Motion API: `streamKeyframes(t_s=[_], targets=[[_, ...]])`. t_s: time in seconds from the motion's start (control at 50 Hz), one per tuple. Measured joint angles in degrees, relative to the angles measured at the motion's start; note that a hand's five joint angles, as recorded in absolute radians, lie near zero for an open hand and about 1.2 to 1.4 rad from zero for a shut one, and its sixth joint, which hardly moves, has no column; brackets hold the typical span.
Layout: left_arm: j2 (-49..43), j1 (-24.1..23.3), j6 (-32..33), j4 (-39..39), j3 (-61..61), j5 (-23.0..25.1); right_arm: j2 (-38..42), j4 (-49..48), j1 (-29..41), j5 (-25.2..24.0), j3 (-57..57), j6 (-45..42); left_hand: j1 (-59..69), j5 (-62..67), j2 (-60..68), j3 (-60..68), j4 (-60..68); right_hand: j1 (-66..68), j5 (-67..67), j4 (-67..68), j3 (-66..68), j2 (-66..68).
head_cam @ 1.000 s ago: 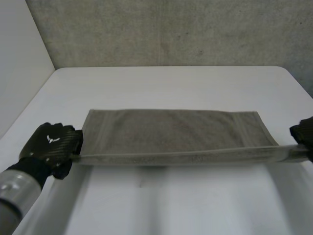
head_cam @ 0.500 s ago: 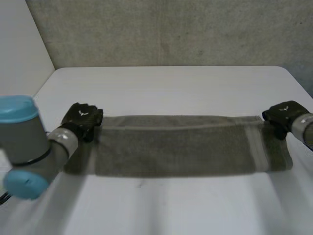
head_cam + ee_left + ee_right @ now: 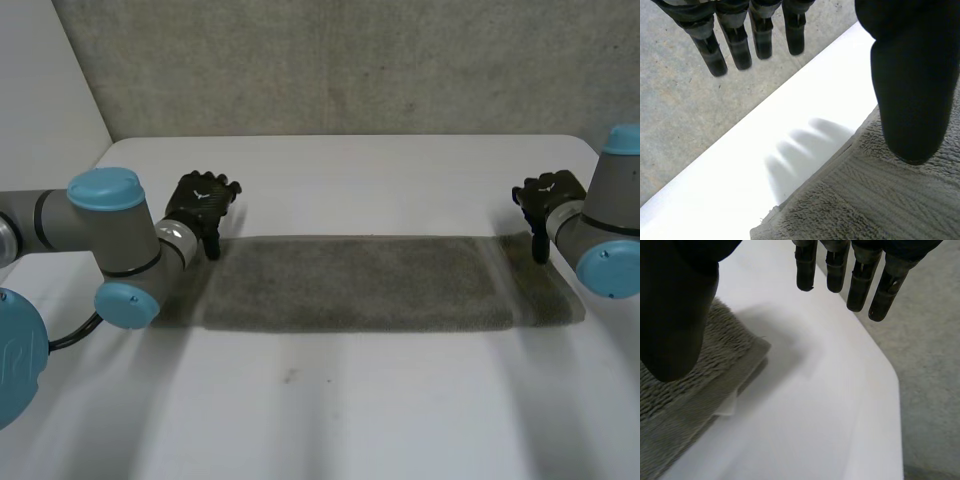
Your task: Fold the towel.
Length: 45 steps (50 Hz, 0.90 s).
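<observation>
Towel (image 3: 355,283) flat on table (image 3: 350,180); L robot hand (image 3: 200,200), R robot hand (image 3: 545,192) splayed, empty, seemingly above far corners

This looks like a robotics lab or test cell rather than a lived-in room. A plain white surface (image 3: 330,420) stands against a rough, grey, concrete-like wall (image 3: 350,70), with a blank white panel (image 3: 40,90) closing off the robot's left side. The left arm (image 3: 100,235) and the right arm (image 3: 612,225), machine arms with grey joints and light-blue caps, reach over the surface, where a grey towel (image 3: 350,285) lies flat.
</observation>
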Motion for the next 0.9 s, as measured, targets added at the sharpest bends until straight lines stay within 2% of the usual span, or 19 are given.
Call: streamKeyframes(t_s=[0.08,0.2,0.32,0.4,0.48,0.6,0.68,0.76,0.86,0.9], targets=[[1.07,-0.14,-0.12,-0.10,-0.38,-0.04,-2.66,-0.11,0.23,1.24,0.55,1.41,-3.18,-2.33,-3.22,-3.18,-3.28,-0.28,0.00,0.00,-0.01,0.00],[8.17,-0.09,-0.50,-0.35,-5.49,-0.32,-12.62,-0.87,-0.02,0.63,7.24,7.01,-4.17,-2.80,-4.19,-4.17,-4.24,-0.49,0.00,0.00,-0.01,0.00],[21.95,0.17,-1.30,0.08,-18.69,-0.57,-25.75,-1.62,-0.41,-3.73,21.55,9.89,-4.17,-2.98,-4.45,-4.39,-4.43,-0.51,0.00,0.00,-0.01,0.00],[29.06,0.33,-2.62,0.72,-26.51,-0.58,-30.99,-1.73,-0.83,-5.63,29.60,9.62,-4.31,-2.99,-4.47,-4.42,-4.44,-0.52,0.00,0.00,-0.01,0.00],[35.56,0.62,-6.83,2.63,-34.93,-0.65,-35.39,-2.40,-3.36,-7.79,39.72,7.39,-4.31,-3.01,-4.47,-4.42,-4.45,0.60,0.58,0.21,0.23,0.15],[40.16,0.93,-16.47,5.98,-43.14,-0.73,-36.93,-8.39,-7.87,-12.74,51.52,3.39,-4.31,-3.00,-4.47,-4.42,-4.45,2.08,3.15,0.22,0.84,0.15],[40.72,1.28,-21.89,7.89,-46.21,-0.87,-35.60,-17.31,-10.30,-16.42,57.56,2.06,-4.31,-3.01,-4.47,-4.42,-4.45,8.88,10.30,7.33,7.76,6.78],[40.50,1.67,-23.46,10.65,-48.09,-1.62,-33.39,-24.01,-11.48,-18.14,59.74,1.86,-4.31,-3.01,-4.47,-4.42,-4.46,18.69,19.77,17.62,18.24,17.87],[40.34,1.89,-23.50,15.66,-50.62,-2.77,-30.53,-28.88,-12.18,-19.06,60.33,1.27,-4.31,-3.01,-4.47,-4.42,-4.45,23.85,24.72,22.58,23.21,22.27],[40.33,1.91,-23.19,18.79,-52.08,-3.20,-29.02,-29.96,-12.47,-19.18,59.96,0.51,-4.31,-3.01,-4.47,-4.43,-4.45,32.61,32.75,30.85,31.49,31.02]])
